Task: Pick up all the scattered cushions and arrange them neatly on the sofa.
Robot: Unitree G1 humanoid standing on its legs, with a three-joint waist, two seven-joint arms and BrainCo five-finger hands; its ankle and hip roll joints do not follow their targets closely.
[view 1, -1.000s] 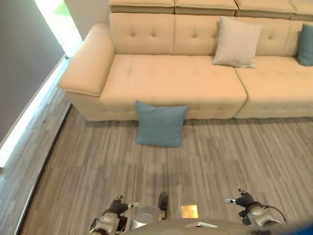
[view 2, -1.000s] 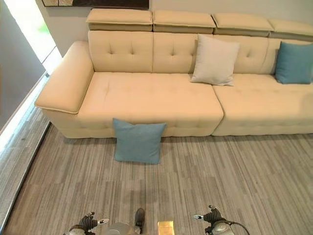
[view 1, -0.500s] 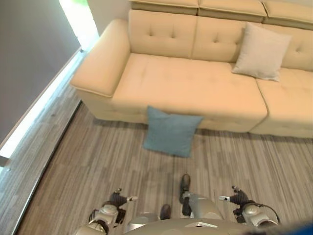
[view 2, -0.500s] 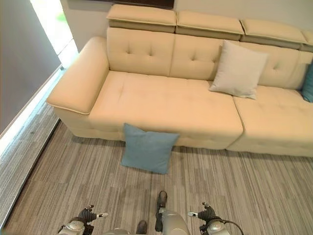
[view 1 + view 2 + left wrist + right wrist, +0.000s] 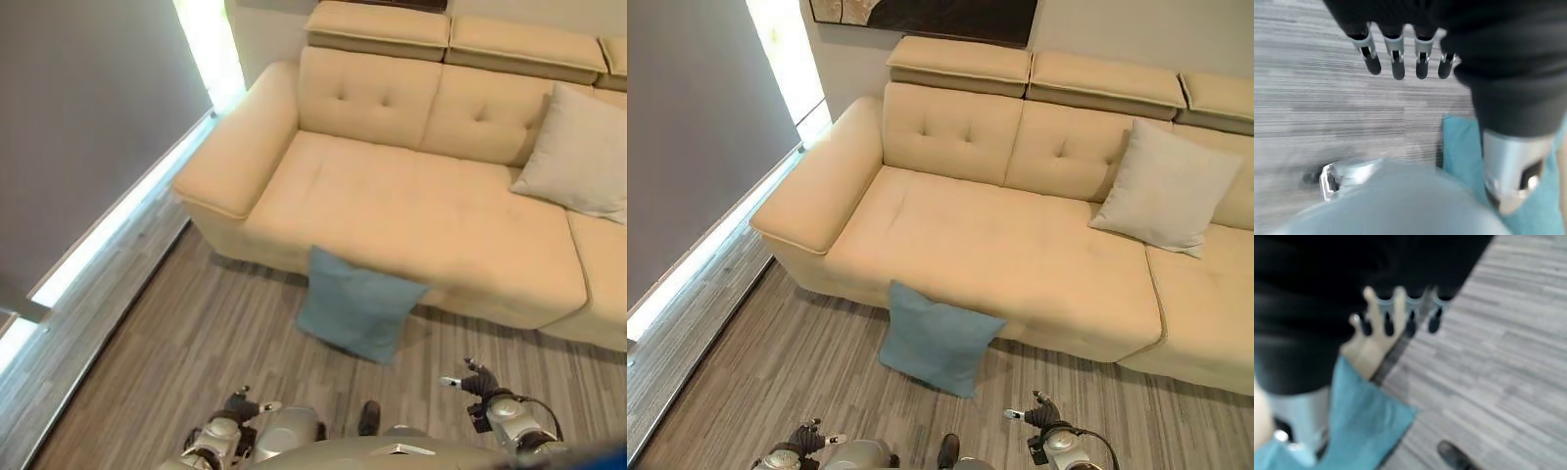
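Observation:
A blue cushion (image 5: 357, 313) stands on the floor, leaning against the front of the beige sofa (image 5: 411, 211). A pale grey cushion (image 5: 1168, 186) rests upright against the sofa's backrest at the right. My left hand (image 5: 233, 427) hangs low at the bottom left, well short of the blue cushion. My right hand (image 5: 480, 392) hangs at the bottom right. In each wrist view the fingers (image 5: 1396, 54) point down at a slant over the floor and hold nothing; the right hand's fingers (image 5: 1400, 316) are straight too, with the blue cushion (image 5: 1359, 423) past them.
The sofa's left armrest (image 5: 818, 186) is near a bright floor-level window strip (image 5: 118, 225) along the grey wall at the left. A dark picture (image 5: 931, 18) hangs above the sofa. Striped grey wood floor (image 5: 774, 382) lies between me and the sofa.
The camera has moved closer to the sofa and turned left, so the whole scene shifted right. The second blue cushion at the far right has left the view. Both hands stay low.

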